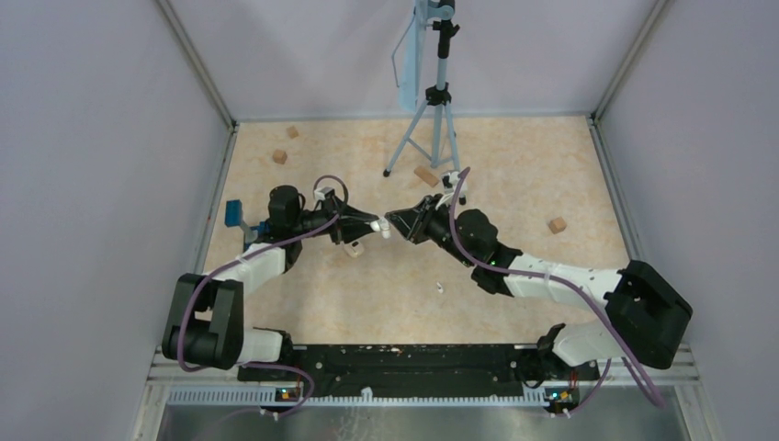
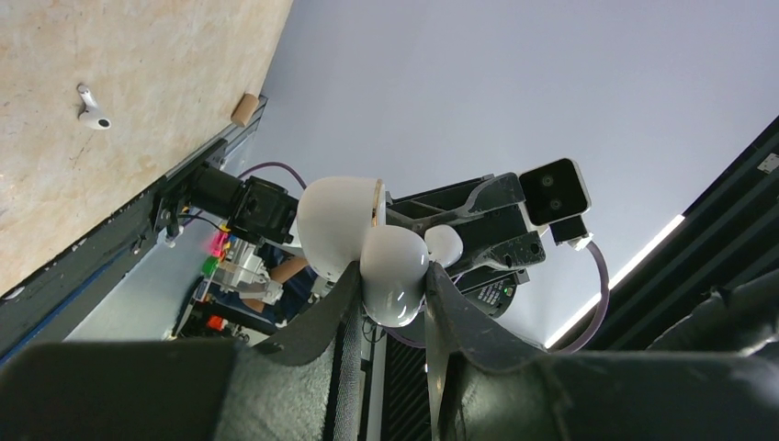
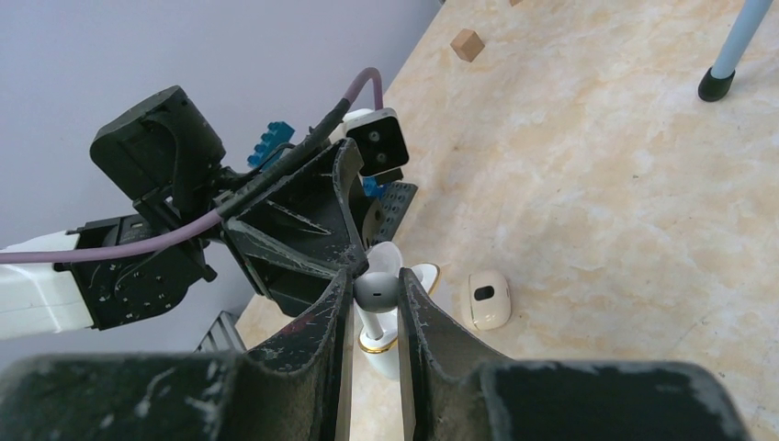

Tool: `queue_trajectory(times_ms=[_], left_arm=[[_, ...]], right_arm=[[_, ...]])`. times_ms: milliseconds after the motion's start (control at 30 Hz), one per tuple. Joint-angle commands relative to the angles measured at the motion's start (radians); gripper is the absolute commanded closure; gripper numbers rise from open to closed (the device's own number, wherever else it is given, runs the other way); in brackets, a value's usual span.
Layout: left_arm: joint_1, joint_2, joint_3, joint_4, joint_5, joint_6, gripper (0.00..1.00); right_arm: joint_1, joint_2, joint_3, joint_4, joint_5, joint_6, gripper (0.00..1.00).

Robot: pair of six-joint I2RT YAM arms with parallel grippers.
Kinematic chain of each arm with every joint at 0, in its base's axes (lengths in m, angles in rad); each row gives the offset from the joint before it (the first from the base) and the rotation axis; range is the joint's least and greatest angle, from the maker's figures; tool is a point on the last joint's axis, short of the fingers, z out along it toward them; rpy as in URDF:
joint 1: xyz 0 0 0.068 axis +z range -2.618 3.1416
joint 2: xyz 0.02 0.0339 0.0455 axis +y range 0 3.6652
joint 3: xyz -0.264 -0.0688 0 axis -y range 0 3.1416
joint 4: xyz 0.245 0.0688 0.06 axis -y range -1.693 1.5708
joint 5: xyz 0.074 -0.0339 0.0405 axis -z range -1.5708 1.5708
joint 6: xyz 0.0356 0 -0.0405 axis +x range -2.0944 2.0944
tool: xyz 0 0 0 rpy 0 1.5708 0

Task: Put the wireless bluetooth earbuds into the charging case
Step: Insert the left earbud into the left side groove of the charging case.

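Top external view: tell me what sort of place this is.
Probably a robot lab work cell: plain panel walls box in a marble-patterned tabletop, a tripod stands on it, and small wooden blocks lie scattered about.

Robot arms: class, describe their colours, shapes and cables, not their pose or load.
The left arm and right arm have white links between bulky black joints; a purple cable loops along each. The left hand and right hand are black, with two tapering, scuffed fingers and a white camera.
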State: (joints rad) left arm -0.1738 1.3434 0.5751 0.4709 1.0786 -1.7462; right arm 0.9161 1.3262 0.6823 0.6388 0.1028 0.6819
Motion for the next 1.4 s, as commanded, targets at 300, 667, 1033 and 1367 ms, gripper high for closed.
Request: queue_trajectory(times_ms=[300, 667, 1033, 1367], left_arm=[[0.008, -0.044, -0.028, 0.094, -0.022, -0.044, 1.00], [0.017, -0.045, -0.035, 0.121, -0.029, -0.068, 1.00], [0.020, -0.049, -0.041, 0.129, -0.030, -0.077, 1.00], [0.021, -0.047, -0.039, 0.130, -0.033, -0.078, 1.00]], right_arm=[[0.029, 0.045, 0.045, 0.068, -0.023, 0.003, 0.94], [0.033, 0.014, -0.006, 0.068, -0.009, 0.017, 0.94], [0.049, 0.016, -0.023, 0.068, -0.010, 0.019, 0.94], [0.059, 0.018, -0.011, 0.048, -0.008, -0.004, 0.90]])
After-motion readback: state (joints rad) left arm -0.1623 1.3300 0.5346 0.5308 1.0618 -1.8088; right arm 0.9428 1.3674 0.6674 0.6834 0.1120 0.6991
